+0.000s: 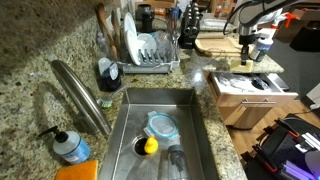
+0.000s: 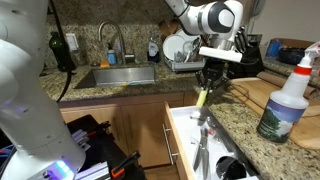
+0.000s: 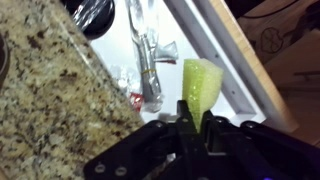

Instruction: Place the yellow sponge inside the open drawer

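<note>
The yellow sponge [image 3: 201, 83] hangs edge-down between my gripper's fingers [image 3: 196, 118]. The gripper is shut on it. In an exterior view the sponge [image 2: 203, 98] hangs from the gripper [image 2: 210, 82] just above the open drawer [image 2: 192, 135], whose white inside holds metal utensils [image 3: 146, 60]. In an exterior view the gripper [image 1: 247, 55] is above the open drawer [image 1: 250, 88] to the right of the sink; the sponge is small but can be made out there.
Granite counter [image 3: 50, 100] borders the drawer. A spray bottle [image 2: 285, 95] stands on the counter beside the drawer. The sink [image 1: 160, 130] holds a blue lid and a yellow object. A dish rack [image 1: 150, 50] and a soap bottle [image 1: 70, 148] stand nearby.
</note>
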Tool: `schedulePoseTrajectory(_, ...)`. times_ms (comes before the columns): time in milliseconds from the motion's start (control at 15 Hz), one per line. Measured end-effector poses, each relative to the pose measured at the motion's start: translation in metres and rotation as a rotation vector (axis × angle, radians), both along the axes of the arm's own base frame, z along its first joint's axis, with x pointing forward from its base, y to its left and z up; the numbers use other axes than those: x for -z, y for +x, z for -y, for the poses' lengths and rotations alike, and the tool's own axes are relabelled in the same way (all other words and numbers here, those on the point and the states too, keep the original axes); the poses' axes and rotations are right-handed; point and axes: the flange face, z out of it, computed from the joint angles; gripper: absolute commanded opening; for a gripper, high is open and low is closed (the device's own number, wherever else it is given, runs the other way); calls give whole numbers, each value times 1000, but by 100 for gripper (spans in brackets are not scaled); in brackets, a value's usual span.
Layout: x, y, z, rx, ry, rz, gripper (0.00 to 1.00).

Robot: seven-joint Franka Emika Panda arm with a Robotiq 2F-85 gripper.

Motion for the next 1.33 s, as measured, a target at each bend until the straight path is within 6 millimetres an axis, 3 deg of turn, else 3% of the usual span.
schedulePoseTrajectory(200,-12,-27,2,27,6,-106,3)
schedulePoseTrajectory(400,-8,-54,16,61,-64,-140,3)
schedulePoseTrajectory(467,-3,-61,20,73,-90,-138,38)
schedulePoseTrajectory(533,1,-67,22,87,-109,-126,40)
schedulePoseTrajectory(733,16,-78,23,125,-145,-84,60)
schedulePoseTrajectory(933,18,-79,20,138,-178,-29,81)
schedulePoseTrajectory(1133,7,-75,18,143,-217,48,99)
schedulePoseTrajectory(1333,-20,-66,18,144,-275,160,100)
